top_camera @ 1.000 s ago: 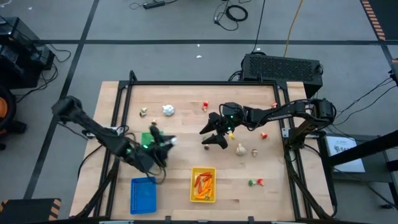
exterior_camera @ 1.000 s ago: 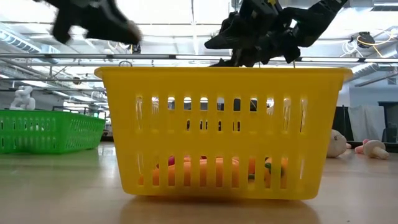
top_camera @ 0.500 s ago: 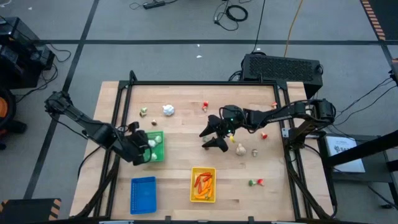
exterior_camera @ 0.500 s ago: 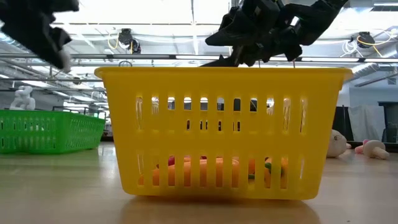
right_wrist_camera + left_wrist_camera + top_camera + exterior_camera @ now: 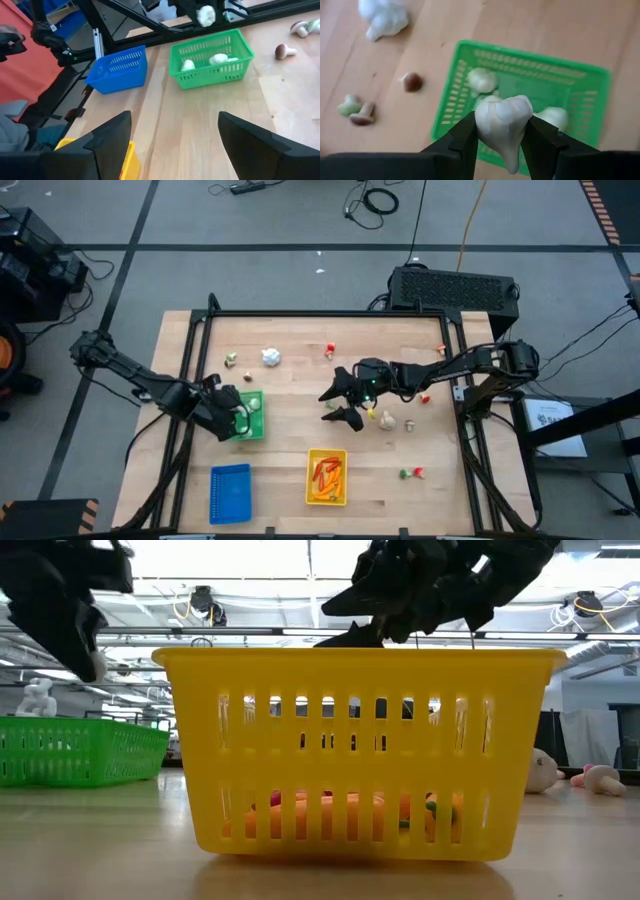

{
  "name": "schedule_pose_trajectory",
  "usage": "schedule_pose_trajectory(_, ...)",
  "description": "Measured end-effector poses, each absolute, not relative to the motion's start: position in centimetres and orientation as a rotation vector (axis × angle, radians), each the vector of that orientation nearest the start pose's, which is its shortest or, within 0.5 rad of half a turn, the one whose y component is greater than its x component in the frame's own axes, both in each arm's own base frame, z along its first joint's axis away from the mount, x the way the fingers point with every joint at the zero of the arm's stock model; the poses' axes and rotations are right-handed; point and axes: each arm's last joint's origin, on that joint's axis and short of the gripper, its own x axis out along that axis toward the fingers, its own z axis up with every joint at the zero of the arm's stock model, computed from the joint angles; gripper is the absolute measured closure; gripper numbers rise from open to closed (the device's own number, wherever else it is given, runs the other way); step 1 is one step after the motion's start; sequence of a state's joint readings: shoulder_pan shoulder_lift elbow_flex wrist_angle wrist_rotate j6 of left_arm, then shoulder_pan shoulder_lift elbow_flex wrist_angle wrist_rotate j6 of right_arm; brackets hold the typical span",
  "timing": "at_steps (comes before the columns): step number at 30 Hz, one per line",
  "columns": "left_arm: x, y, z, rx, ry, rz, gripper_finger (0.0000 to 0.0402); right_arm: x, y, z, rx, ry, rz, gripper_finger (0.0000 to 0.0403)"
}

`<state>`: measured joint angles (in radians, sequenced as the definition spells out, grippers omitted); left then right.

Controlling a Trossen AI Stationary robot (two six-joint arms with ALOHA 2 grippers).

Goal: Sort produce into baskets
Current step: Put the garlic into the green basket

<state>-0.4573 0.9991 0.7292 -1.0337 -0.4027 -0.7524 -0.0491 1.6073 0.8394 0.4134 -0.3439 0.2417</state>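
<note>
Near edge first: the blue basket (image 5: 230, 492) sits at the front left and the yellow basket (image 5: 326, 477) at front centre, carrots and peppers piled inside it, with bare wood between the two. To the right of the yellow one, two small red-and-green pieces (image 5: 411, 473) lie close to the table's right rail. Moving back, the green basket (image 5: 254, 424) is on the left side, a few white bulbs in it, its left end under the left gripper (image 5: 236, 418). That gripper hangs over the basket, fingers (image 5: 462, 137) pinching a white garlic bulb (image 5: 504, 125) between them, well inside the green rim. Centre table, the right gripper (image 5: 337, 404) hovers above a small green piece on the wood, fingers spread wide and holding nothing, with clear boards between it and the green basket. Just right of it lie a pale bulb (image 5: 386, 418) and a small mushroom (image 5: 409, 424), a red piece (image 5: 425, 396) beyond them. Further back, a white bulb (image 5: 270, 357) and little mushrooms (image 5: 231, 360) rest near the far left, and red pieces (image 5: 329, 349) near the far centre, a strip of open wood before the far rail.
</note>
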Motion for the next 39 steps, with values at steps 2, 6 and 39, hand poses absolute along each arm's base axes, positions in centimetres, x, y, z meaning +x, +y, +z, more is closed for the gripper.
schedule_pose_trajectory(2, 14.7, -5.4, 22.4, -0.129, 1.137, 0.406, 0.0269, 33.6, -0.7, 20.6, 0.309, 0.395, 0.245, 0.0115)
schedule_pose_trajectory(6, 15.2, -5.1, 21.9, -0.161, 1.217, 0.364, 0.0269, 33.6, -0.7, 20.5, 0.308, 0.407, 0.242, 0.0115)
schedule_pose_trajectory(39, 17.8, -4.0, 20.1, -0.054, 1.296, 0.325, 0.0211, 33.2, -0.7, 19.8, 0.325, 0.492, 0.231, 0.0115)
